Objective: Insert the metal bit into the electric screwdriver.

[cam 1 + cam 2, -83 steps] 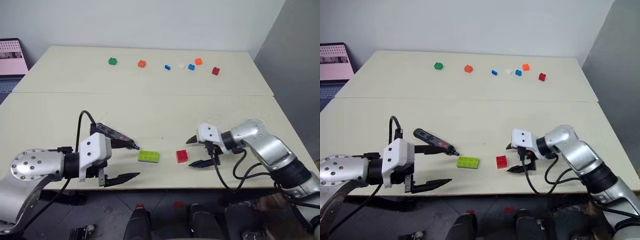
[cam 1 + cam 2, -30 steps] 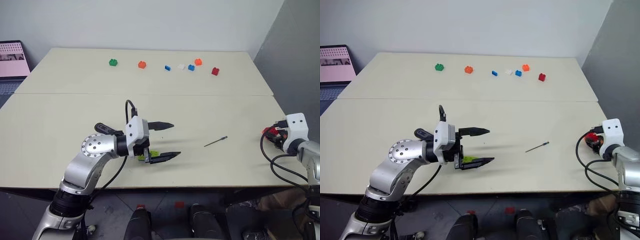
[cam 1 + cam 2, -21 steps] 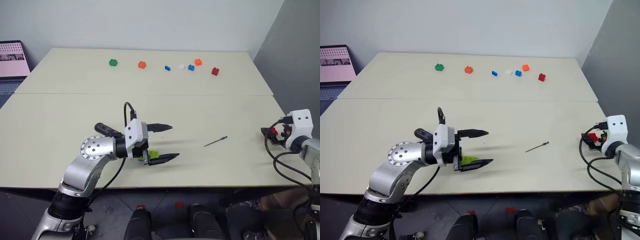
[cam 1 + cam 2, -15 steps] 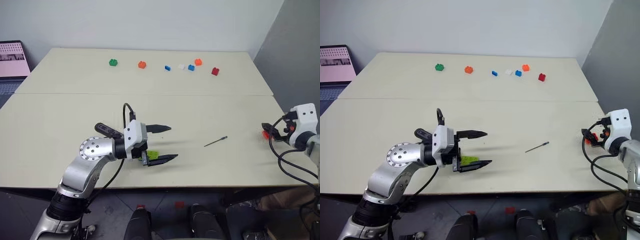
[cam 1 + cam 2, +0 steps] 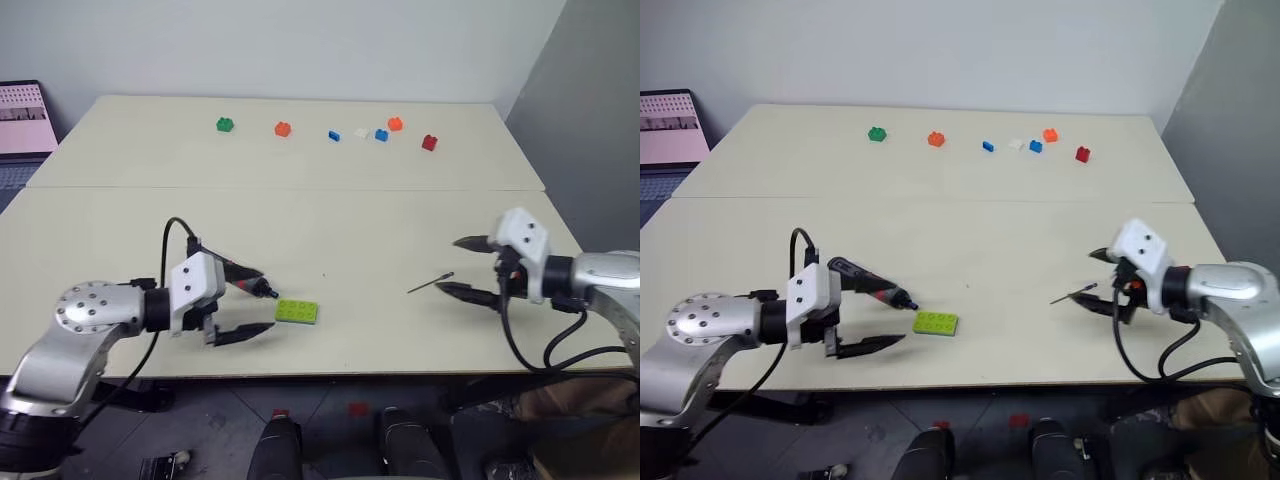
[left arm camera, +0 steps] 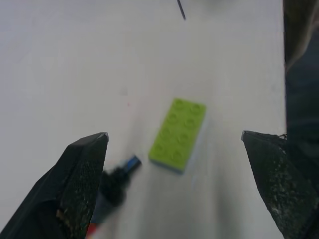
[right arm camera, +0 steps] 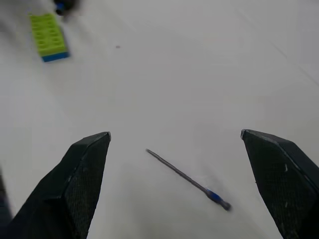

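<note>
The counter (image 5: 330,215) is wide and pale, with a seam across its middle. A laptop (image 5: 25,115) stands past its far left corner. The left tool (image 5: 243,305) is near the front edge on the left side, and its two fingers are wide apart and hold nothing. The right tool (image 5: 462,266) is on the right side, also with its fingers spread wide and empty, and it points toward the middle of the counter. The screwdriver (image 5: 243,275) lies on the counter just beside the left tool, with its blue nose toward a green brick (image 5: 298,312), near it but not touching. In the left wrist view the screwdriver nose and the green brick lie between the two fingers. The bit (image 5: 430,283) lies flat on the counter just in front of the right tool, between its fingers in the right wrist view, and nothing touches it. Small coloured bricks (image 5: 382,135) stand in a row near the far edge.
</note>
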You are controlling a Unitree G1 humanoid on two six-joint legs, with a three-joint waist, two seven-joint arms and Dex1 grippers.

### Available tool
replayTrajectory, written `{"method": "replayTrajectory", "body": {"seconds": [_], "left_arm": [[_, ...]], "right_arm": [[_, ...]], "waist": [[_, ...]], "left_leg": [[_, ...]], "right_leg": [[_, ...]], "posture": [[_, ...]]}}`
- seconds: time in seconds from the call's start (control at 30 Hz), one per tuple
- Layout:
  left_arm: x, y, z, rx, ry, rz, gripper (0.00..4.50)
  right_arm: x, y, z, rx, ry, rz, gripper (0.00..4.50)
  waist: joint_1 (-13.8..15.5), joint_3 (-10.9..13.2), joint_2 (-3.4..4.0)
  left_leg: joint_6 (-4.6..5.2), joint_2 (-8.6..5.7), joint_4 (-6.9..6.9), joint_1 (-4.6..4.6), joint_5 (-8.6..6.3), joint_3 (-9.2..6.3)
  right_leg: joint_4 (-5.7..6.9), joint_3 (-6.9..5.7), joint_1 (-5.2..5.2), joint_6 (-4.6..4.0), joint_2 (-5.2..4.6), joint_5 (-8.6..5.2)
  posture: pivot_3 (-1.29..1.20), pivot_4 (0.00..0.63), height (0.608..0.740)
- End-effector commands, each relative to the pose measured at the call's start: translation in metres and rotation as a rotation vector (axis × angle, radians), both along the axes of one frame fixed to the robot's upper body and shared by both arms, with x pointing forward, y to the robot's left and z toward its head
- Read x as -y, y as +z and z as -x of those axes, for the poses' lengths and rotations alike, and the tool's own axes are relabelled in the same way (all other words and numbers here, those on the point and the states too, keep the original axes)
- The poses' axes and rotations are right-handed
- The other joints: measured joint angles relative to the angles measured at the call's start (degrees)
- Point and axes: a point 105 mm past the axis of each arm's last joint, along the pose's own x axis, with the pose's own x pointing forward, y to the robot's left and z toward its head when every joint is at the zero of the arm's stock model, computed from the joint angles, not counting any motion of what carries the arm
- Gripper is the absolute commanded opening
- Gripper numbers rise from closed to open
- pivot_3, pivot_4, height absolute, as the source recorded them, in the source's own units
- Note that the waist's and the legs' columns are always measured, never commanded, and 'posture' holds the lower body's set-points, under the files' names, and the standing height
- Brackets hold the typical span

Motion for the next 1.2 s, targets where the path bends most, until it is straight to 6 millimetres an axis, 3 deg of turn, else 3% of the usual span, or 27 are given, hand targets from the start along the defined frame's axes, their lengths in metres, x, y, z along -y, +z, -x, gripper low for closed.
{"method": "replayTrajectory", "body": {"seconds": [0.03, 0.1, 0.23, 0.37, 0.5, 0.6, 0.97, 1.2], "left_arm": [[-0.014, 0.010, 0.004, 0.043, -0.001, -0.075, 4.50], [-0.016, 0.011, 0.005, 0.046, 0.006, -0.083, 4.50], [-0.015, 0.012, 0.006, 0.052, 0.006, -0.084, 4.50], [-0.010, 0.015, 0.007, 0.059, 0.005, -0.072, 4.50], [-0.007, 0.017, 0.010, 0.056, 0.003, -0.068, 4.50], [0.001, 0.022, 0.012, 0.054, -0.006, -0.033, 4.50], [0.004, 0.025, 0.015, 0.035, -0.010, -0.029, 4.50], [0.023, 0.041, 0.008, 0.093, -0.019, 0.087, 4.50]], "right_arm": [[-0.056, -0.005, 0.004, 0.008, 0.185, -0.024, 4.42], [-0.090, -0.017, 0.001, -0.015, 0.263, -0.021, 4.42], [-0.132, -0.035, -0.004, -0.050, 0.346, 0.005, 4.42], [-0.158, -0.052, -0.009, -0.071, 0.380, 0.037, 4.42], [-0.166, -0.063, -0.004, -0.089, 0.418, 0.060, 4.42], [-0.174, -0.070, -0.001, -0.090, 0.441, 0.062, 3.97], [-0.181, -0.069, -0.004, -0.049, 0.476, 0.057, 1.47], [-0.154, -0.054, -0.020, 0.022, 0.361, 0.048, 1.47]], "waist": [[-0.02, 0.00, -0.01], [-0.02, -0.01, -0.01], [0.43, 0.00, 0.01], [0.49, 0.00, -0.01], [0.63, -0.01, -0.01], [0.48, -0.01, -0.02], [0.22, -0.02, -0.04], [0.65, -0.02, -0.04]], "left_leg": [[0.00, 0.01, -0.03, -0.02, 0.00, 0.00], [-0.01, 0.01, -0.13, -0.07, 0.00, 0.01], [0.00, 0.02, -0.23, -0.42, 0.01, -0.01], [-0.01, 0.02, -0.16, -0.75, 0.02, 0.00], [-0.01, 0.01, -0.16, -0.76, 0.02, -0.02], [-0.01, 0.02, -0.09, -0.73, 0.02, -0.03], [0.03, 0.05, -0.05, -0.35, 0.05, -0.11], [0.01, 0.05, -0.04, -0.37, 0.06, -0.11]], "right_leg": [[-0.01, 0.00, -0.04, 0.00, 0.00, 0.00], [-0.01, -0.01, -0.13, -0.01, 0.00, 0.00], [0.05, -0.08, -0.20, -0.04, 0.03, 0.00], [0.15, -0.10, -0.51, -0.24, 0.04, 0.14], [0.27, -0.13, -0.53, -0.22, 0.05, 0.09], [0.48, -0.13, -0.57, -0.03, 0.06, -0.06], [0.95, -0.12, -0.47, -0.21, 0.16, -0.19], [0.91, -0.12, -0.44, -0.21, 0.15, -0.20]], "posture": [[0.00, 0.150, 0.740], [0.00, 0.150, 0.740], [0.00, 0.150, 0.740], [0.00, 0.150, 0.740], [0.00, 0.150, 0.740], [0.00, 0.150, 0.740], [0.00, 0.150, 0.740], [0.00, 0.150, 0.740]]}}
